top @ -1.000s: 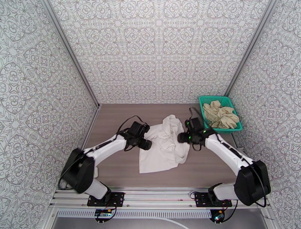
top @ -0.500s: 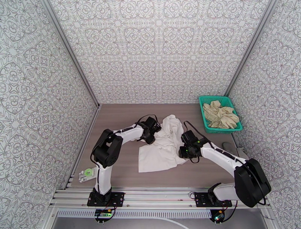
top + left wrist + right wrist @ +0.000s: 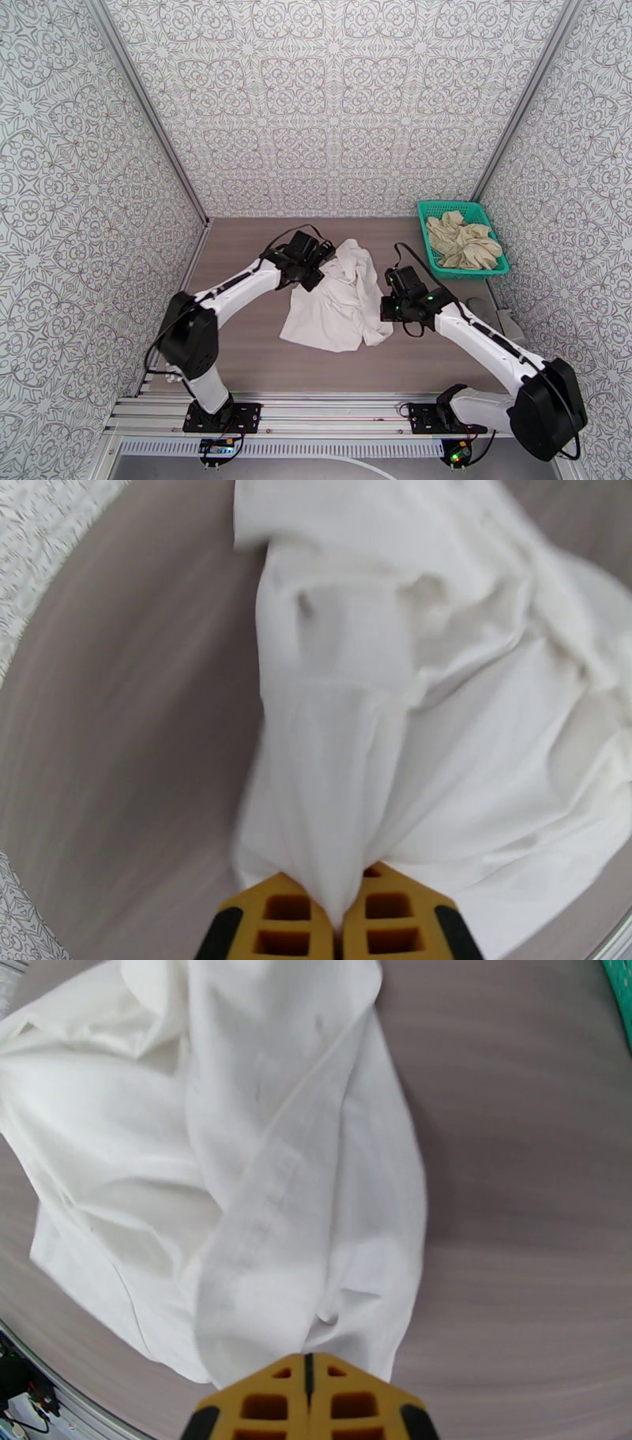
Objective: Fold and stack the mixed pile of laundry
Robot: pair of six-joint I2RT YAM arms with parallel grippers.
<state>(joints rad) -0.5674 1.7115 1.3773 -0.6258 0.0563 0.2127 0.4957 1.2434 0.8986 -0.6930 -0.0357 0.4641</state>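
The white T-shirt [image 3: 336, 308] lies crumpled in the middle of the brown table. My left gripper [image 3: 319, 265] is at the shirt's far left corner. In the left wrist view its yellow fingers [image 3: 288, 922] are shut on a pinched fold of the white T-shirt [image 3: 442, 717]. My right gripper [image 3: 385, 306] is at the shirt's right edge. Its yellow fingers [image 3: 261, 1406] are pressed together in the right wrist view, with no cloth between their tips and the white T-shirt [image 3: 261, 1197] beneath them. The beige garment [image 3: 464, 241] lies bunched in the teal basket [image 3: 430, 209].
The teal basket stands at the table's far right corner, by the patterned wall. A grey object [image 3: 483, 306] lies at the right table edge behind the right arm. Bare table [image 3: 237, 245] lies to the left and near side of the shirt.
Both grippers have gone from open to shut, the left one on the shirt. The left gripper moved to the far left corner, the right shifted along the right edge, and the shirt's near hem slid left.
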